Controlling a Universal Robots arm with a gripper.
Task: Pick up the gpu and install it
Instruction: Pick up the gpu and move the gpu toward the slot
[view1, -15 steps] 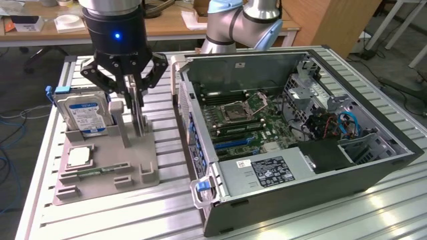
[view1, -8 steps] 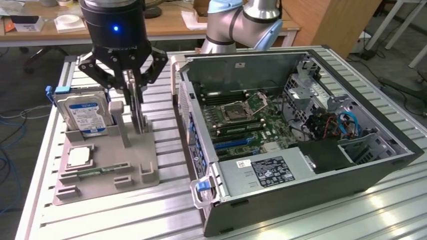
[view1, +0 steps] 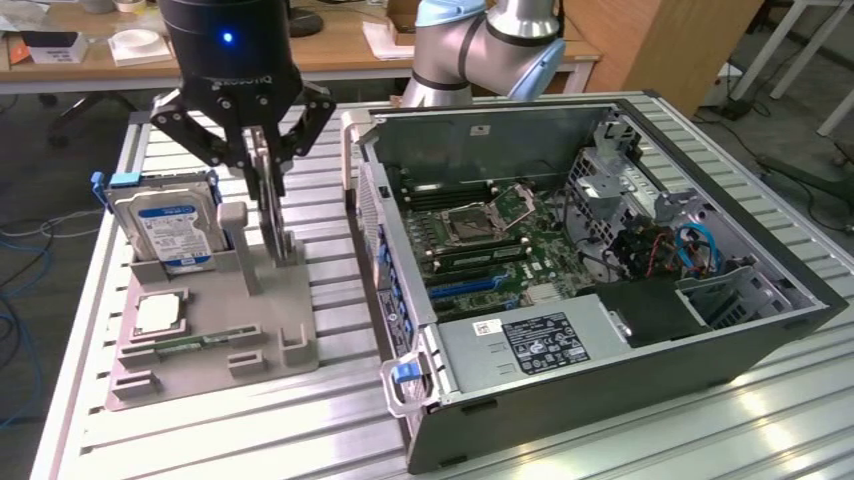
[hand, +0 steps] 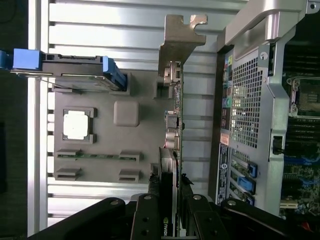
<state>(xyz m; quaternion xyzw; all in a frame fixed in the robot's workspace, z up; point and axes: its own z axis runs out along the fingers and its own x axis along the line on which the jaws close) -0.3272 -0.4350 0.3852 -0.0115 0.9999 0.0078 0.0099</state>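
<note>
- Hand (view1: 267, 172) (hand: 171, 200): hung over the grey holder, its fingers (hand: 149, 212) closed on either face of the gpu near the card's upper edge.
- Gpu (view1: 276, 225) (hand: 176, 125): thin card held on edge, upright, above the holder's side nearer the case. Its silver bracket (hand: 181, 37) was at one end. Its lower edge was clear of the holder's slot.
- Holder (view1: 267, 330) (hand: 140, 140): grey moulded tray, flat on the worktop, on the exterior view's left of the case.
- Hard drive (view1: 167, 225) (hand: 75, 70): silver, blue-white label, blue side rails, upright in the holder's far slot, beside the gpu and apart from it.
- CPU (view1: 160, 312) (hand: 76, 125): small square silver chip, flat in its recess.
- Memory stick (view1: 200, 343) (hand: 95, 156): green strip lying in clips near the CPU.
- Case (view1: 587, 400) (hand: 250, 100): black tower on its side, panel off, motherboard (view1: 494, 245) and power supply (view1: 534, 340) exposed.
- Worktop (view1: 200, 430) (hand: 125, 25): slotted aluminium surface, carrying the holder and the case.
</note>
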